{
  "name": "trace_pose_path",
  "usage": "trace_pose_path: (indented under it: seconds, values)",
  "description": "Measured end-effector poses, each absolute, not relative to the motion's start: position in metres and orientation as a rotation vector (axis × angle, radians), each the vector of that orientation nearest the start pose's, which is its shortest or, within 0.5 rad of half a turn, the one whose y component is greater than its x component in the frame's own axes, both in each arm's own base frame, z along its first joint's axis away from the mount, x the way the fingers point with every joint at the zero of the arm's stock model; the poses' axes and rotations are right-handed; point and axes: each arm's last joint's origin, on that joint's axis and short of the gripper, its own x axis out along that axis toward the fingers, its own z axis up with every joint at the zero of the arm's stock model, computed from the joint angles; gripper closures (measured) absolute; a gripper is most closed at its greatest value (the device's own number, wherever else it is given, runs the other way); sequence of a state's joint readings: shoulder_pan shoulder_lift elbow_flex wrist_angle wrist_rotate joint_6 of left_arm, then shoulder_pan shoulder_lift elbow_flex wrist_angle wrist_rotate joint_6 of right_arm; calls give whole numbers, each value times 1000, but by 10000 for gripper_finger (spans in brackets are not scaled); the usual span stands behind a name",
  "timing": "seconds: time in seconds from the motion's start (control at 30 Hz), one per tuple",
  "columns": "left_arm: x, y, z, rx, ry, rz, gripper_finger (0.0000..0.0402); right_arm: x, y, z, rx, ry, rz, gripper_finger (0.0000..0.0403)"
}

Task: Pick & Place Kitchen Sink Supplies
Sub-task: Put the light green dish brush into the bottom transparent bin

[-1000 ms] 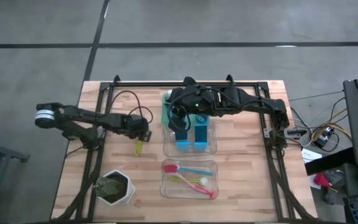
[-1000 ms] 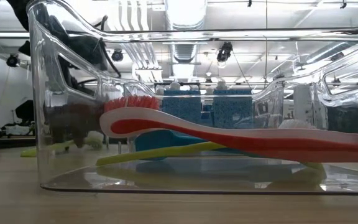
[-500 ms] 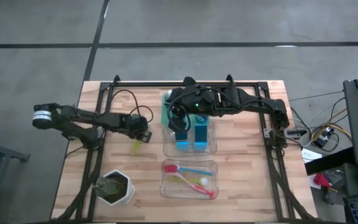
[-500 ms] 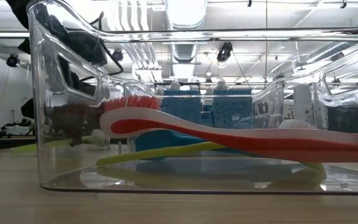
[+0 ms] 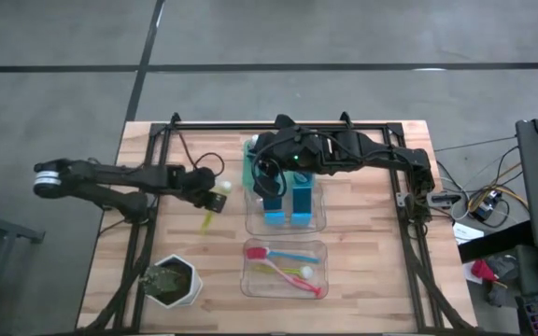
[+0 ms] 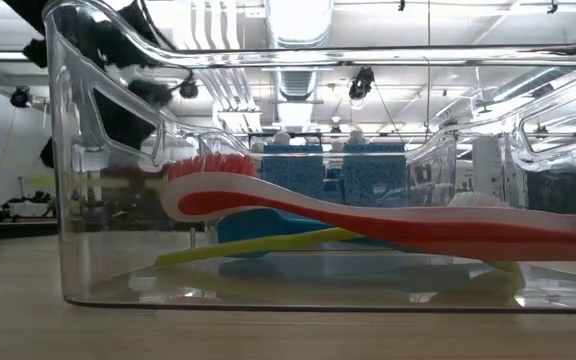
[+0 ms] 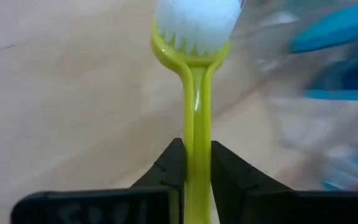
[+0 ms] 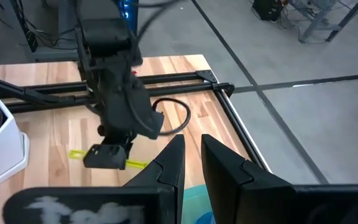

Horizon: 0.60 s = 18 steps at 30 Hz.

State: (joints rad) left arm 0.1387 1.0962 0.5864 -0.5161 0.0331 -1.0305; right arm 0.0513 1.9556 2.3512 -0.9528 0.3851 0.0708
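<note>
The left gripper (image 7: 193,163) has just pinched its jaws onto the yellow-green brush (image 7: 195,118), lifting it beside the sponge bin (image 5: 322,222). The right gripper (image 8: 192,160), jaws pressed together, hovers over that bin; the brush seems ready for carrying.

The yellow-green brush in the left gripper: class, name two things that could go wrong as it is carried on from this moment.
1. The left gripper pinches only the thin handle of the yellow-green brush, so the brush might swivel or slip.
2. The right gripper hangs over the clear bin of sponges, close beside the left arm's path; the arms might clash if the brush goes that way.
</note>
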Motion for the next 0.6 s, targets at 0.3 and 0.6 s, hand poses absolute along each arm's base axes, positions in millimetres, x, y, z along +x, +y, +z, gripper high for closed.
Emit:
trace_pose_path:
  seconds: [0.3,0.6]
  values:
    - [192,24,241,-1079,704,474,355,402,7,448,-47,533,-353,354]
    - [197,20,294,-1100,583,314,359,402,7,448,-44,532,-354,355]
